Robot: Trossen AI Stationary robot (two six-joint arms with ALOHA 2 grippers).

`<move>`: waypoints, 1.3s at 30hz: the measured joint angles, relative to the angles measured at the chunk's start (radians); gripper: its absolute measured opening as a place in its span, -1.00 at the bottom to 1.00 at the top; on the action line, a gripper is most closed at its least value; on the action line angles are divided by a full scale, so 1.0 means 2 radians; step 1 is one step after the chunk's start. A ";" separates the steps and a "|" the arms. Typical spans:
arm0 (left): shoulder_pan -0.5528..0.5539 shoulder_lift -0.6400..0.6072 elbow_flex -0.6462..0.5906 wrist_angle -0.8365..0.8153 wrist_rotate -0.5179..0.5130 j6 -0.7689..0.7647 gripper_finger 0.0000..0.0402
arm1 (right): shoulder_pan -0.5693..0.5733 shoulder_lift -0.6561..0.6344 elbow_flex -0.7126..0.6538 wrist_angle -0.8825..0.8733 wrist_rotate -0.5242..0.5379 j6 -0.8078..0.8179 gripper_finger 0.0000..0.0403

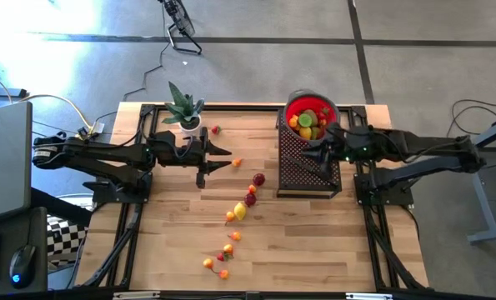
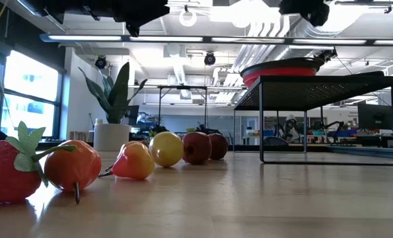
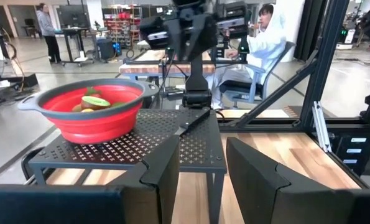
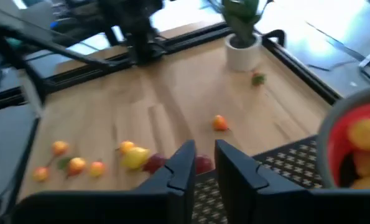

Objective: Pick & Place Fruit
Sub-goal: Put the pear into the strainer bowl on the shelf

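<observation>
We placed the right claw (image 1: 321, 155) over the black mesh rack (image 1: 308, 179), fingers narrowly apart, empty, beside the filled red bowl (image 1: 334, 108). Remaining toy fruits (image 1: 240, 212) lay scattered on the bench (image 1: 164, 242). Left claw (image 1: 224, 151) hovered slightly apart. Next, presumably: fetch another fruit.

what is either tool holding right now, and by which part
Nothing is held. The left tool hangs open and empty over the table; the right tool, fingers nearly together with nothing between, is above the black mesh rack.
</observation>
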State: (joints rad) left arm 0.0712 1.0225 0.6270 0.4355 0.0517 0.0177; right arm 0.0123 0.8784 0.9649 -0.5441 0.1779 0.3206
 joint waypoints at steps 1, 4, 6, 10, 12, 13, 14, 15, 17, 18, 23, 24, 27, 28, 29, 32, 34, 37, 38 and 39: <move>0.000 0.000 0.000 0.001 0.000 0.000 -0.36 | 0.008 -0.003 0.000 0.000 -0.001 -0.001 -0.76; 0.000 0.000 0.000 0.001 0.000 0.000 -0.36 | 0.030 -0.021 0.000 0.000 0.000 -0.004 -0.84; 0.000 0.000 0.000 0.001 0.000 0.000 -0.36 | 0.044 -0.036 0.000 0.000 0.000 -0.005 -0.89; 0.000 0.000 0.000 0.001 0.000 0.000 -0.36 | 0.067 -0.067 -0.001 -0.006 0.002 -0.014 -0.97; 0.000 0.000 0.000 -0.002 0.000 0.000 -0.36 | 0.079 -0.083 -0.008 0.007 0.015 -0.019 -0.98; 0.000 0.000 0.000 -0.003 0.000 0.000 -0.36 | 0.085 -0.093 -0.015 0.022 0.025 -0.022 -0.98; 0.000 0.000 0.000 -0.005 0.000 0.000 -0.36 | 0.090 -0.102 -0.026 0.035 0.035 -0.027 -0.98; 0.000 0.000 0.000 -0.006 0.000 0.000 -0.36 | 0.095 -0.110 -0.038 0.045 0.041 -0.031 -0.98; 0.000 0.000 0.000 -0.007 0.000 0.000 -0.36 | 0.104 -0.121 -0.069 0.080 0.046 -0.034 -0.98; 0.000 0.000 0.000 -0.008 0.000 0.000 -0.36 | 0.108 -0.128 -0.087 0.103 0.046 -0.038 -0.98; 0.000 0.000 0.000 -0.010 0.000 0.000 -0.36 | 0.122 -0.147 -0.183 0.241 0.038 -0.049 -0.98; 0.000 0.000 0.000 -0.010 0.000 0.000 -0.36 | 0.122 -0.148 -0.202 0.267 0.041 -0.057 -0.98; 0.000 0.000 0.000 -0.010 0.000 0.000 -0.36 | 0.122 -0.150 -0.251 0.347 0.027 -0.079 -0.98; 0.000 0.000 0.000 -0.010 0.000 0.000 -0.36 | 0.122 -0.150 -0.265 0.370 0.015 -0.083 -0.98; 0.000 0.000 0.000 -0.010 0.000 0.000 -0.36 | 0.122 -0.151 -0.277 0.393 0.002 -0.085 -0.98; 0.000 0.000 0.000 -0.010 0.000 0.000 -0.36 | 0.122 -0.151 -0.310 0.436 -0.005 -0.089 -0.98; 0.000 0.000 0.000 -0.011 0.000 0.000 -0.36 | 0.122 -0.150 -0.328 0.456 0.001 -0.093 -0.98; 0.000 0.000 0.000 -0.010 0.000 0.000 -0.36 | 0.122 -0.151 -0.348 0.477 0.020 -0.094 -0.98; 0.000 0.000 0.000 -0.011 0.000 0.000 -0.36 | 0.122 -0.151 -0.353 0.482 0.026 -0.094 -0.98; 0.000 0.000 0.000 -0.010 0.000 0.000 -0.36 | 0.122 -0.151 -0.358 0.484 0.031 -0.094 -0.98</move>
State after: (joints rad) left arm 0.0711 1.0225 0.6270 0.4149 0.0517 0.0172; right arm 0.2554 0.5774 0.2497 0.4244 0.2405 0.1326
